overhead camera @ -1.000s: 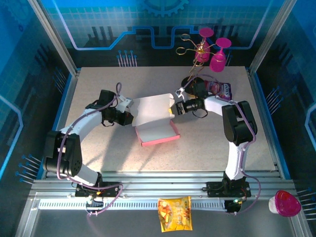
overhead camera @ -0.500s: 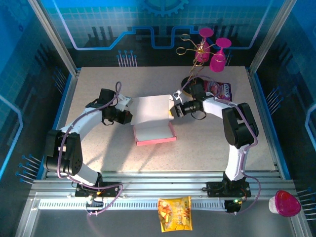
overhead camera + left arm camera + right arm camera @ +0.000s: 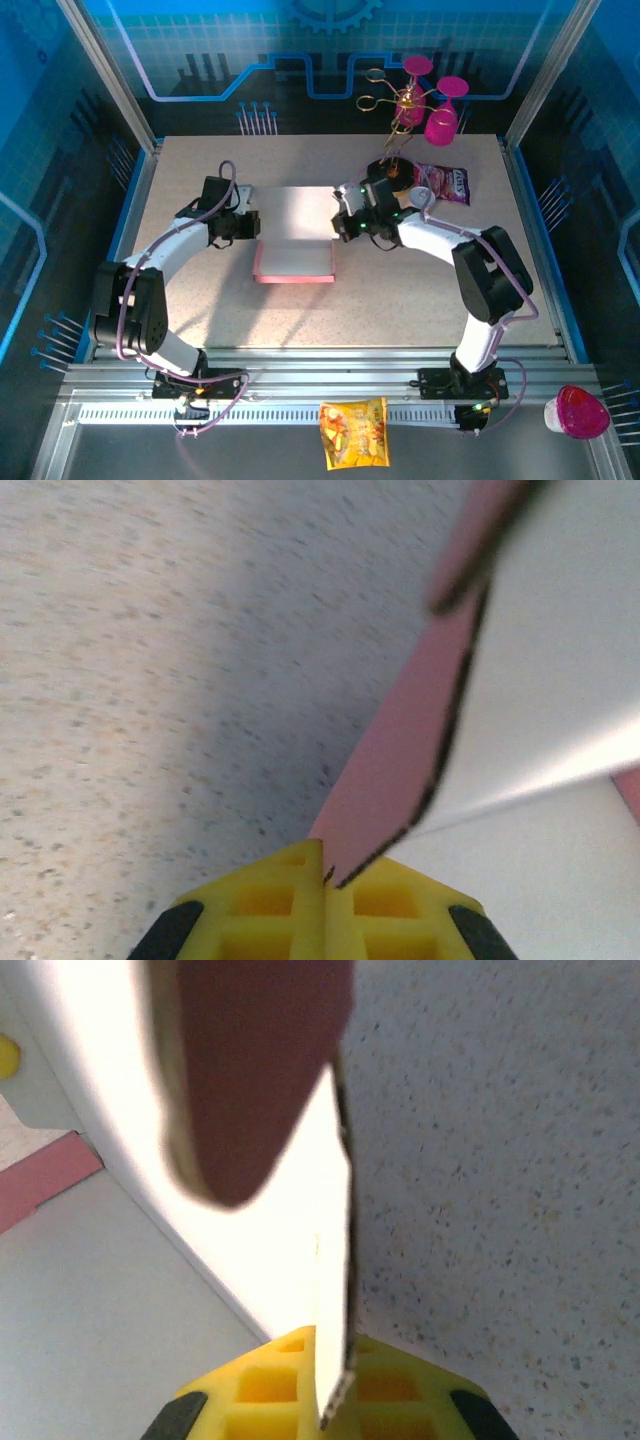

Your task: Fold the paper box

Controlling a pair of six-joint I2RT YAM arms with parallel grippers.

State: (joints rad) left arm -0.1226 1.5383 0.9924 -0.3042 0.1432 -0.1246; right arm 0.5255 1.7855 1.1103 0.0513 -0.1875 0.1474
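The paper box point(image 3: 293, 240) lies at mid-table, its pale panel facing up and a pink edge along its near side. My left gripper point(image 3: 250, 225) is at the box's left edge. In the left wrist view the yellow fingers point(image 3: 270, 900) of the left gripper point(image 3: 325, 865) are shut on a pink flap of the paper box point(image 3: 400, 770). My right gripper point(image 3: 343, 225) is at the box's right edge. Seen from the right wrist, the right gripper point(image 3: 330, 1345) is shut on a thin pale flap of the paper box point(image 3: 290, 1240), which stands on edge between the fingers.
Two magenta goblets point(image 3: 440, 115) hang on a gold rack point(image 3: 390, 95) at the back right, above a printed snack bag point(image 3: 447, 183). A yellow snack bag point(image 3: 352, 432) lies on the front rail. A pink cup point(image 3: 578, 412) sits at the front right corner.
The right gripper has shut on the box's right flap and moved left. The open pink tray still lies in front of the pale panel, and the box has shifted left.
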